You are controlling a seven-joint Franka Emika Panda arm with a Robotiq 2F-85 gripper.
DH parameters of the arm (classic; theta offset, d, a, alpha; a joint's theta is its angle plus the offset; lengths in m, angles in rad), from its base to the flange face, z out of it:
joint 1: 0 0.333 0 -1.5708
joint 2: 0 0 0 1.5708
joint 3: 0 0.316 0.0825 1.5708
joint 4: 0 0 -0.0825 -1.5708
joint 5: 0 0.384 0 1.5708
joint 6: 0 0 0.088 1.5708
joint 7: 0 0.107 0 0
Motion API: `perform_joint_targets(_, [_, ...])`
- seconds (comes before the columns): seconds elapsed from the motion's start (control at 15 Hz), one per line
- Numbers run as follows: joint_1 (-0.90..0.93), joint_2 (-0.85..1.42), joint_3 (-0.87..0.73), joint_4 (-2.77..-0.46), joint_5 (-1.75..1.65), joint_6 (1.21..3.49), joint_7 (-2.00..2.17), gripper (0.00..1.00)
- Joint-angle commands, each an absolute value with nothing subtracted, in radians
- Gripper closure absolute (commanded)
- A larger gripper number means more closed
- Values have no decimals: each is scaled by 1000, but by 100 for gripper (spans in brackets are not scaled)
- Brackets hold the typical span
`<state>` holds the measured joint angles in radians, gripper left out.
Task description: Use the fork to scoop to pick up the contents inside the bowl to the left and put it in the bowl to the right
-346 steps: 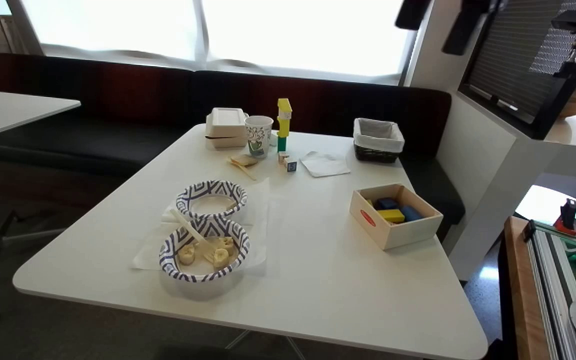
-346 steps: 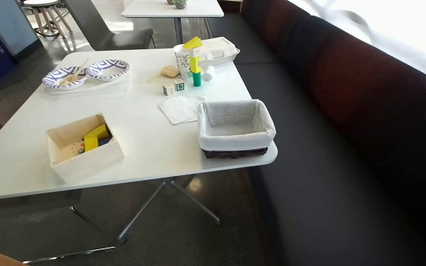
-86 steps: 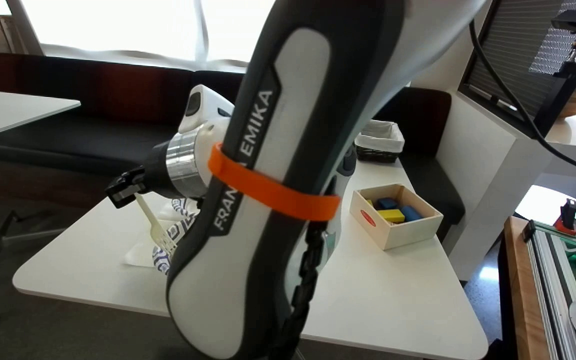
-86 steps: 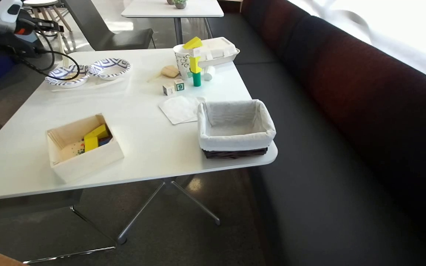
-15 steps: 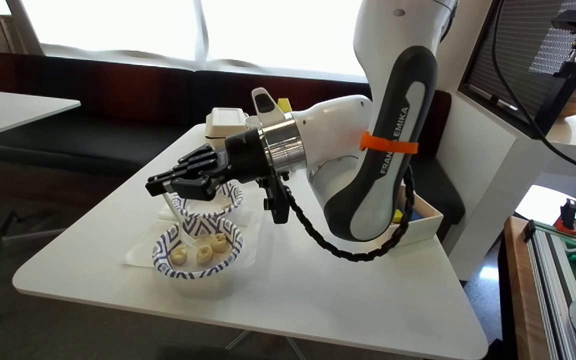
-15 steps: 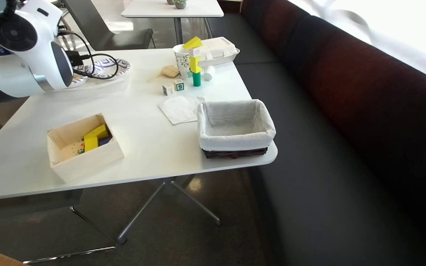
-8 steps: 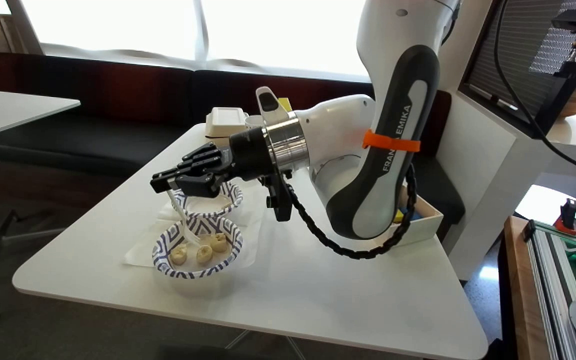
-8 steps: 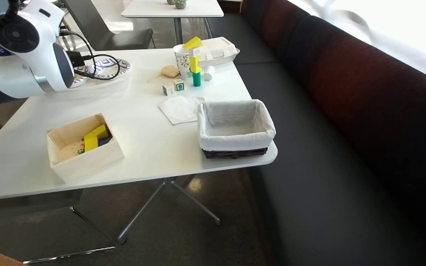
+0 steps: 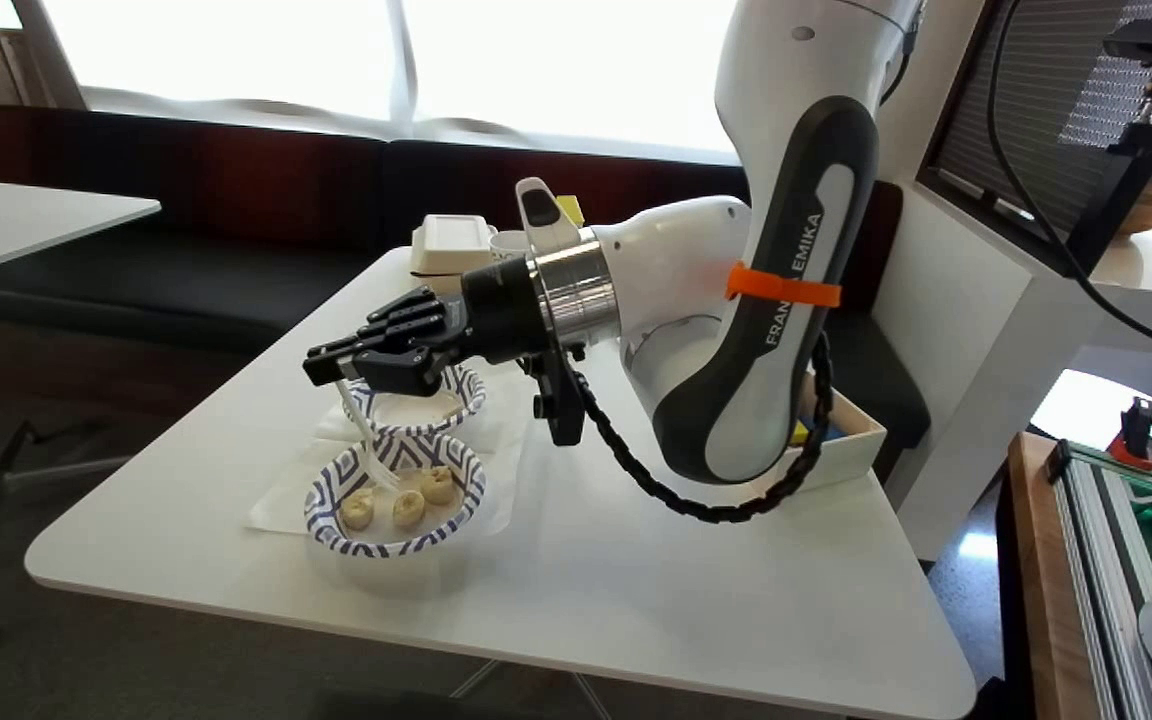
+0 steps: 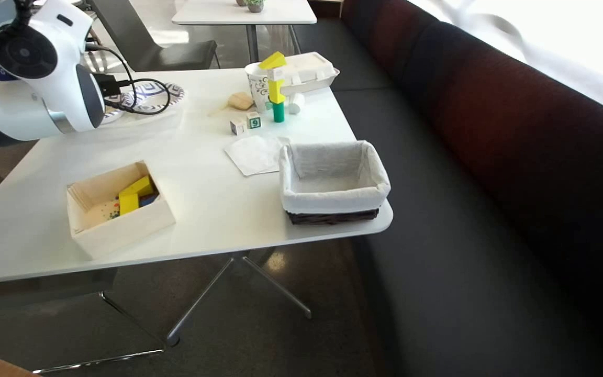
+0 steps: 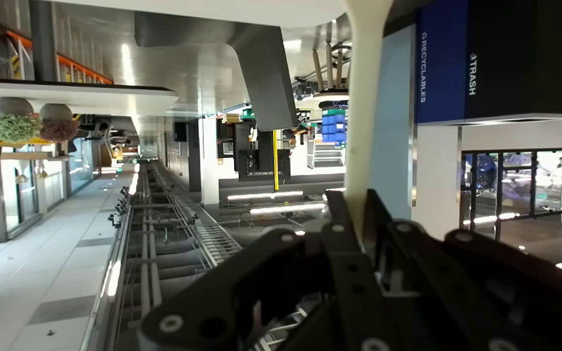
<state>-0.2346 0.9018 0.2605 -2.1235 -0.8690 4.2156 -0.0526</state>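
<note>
Fingers (image 11: 340,214) press together on the fork (image 11: 363,112), and whether it touches the pale pieces (image 9: 408,509) is hard to tell

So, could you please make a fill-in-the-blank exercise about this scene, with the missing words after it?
The end effector grips a pale, tined ____.
In an exterior view, the nearer bowl holds ____ visible pale lumps.
The band around the robot arm is ____.
The bottom block of the small tower is ____.
Missing words: fork; three; orange; green.

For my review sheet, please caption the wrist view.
Gripper closed on a pale fork handle, potted plants appearing upside down behind.
</note>
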Motion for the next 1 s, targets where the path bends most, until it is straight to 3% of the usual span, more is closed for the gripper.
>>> perform_joint_targets(0.0, [-251,941,272,-2115,-890,4234,-68,97])
perform_joint_targets(0.93, [-242,981,250,-2113,-899,4217,-46,97])
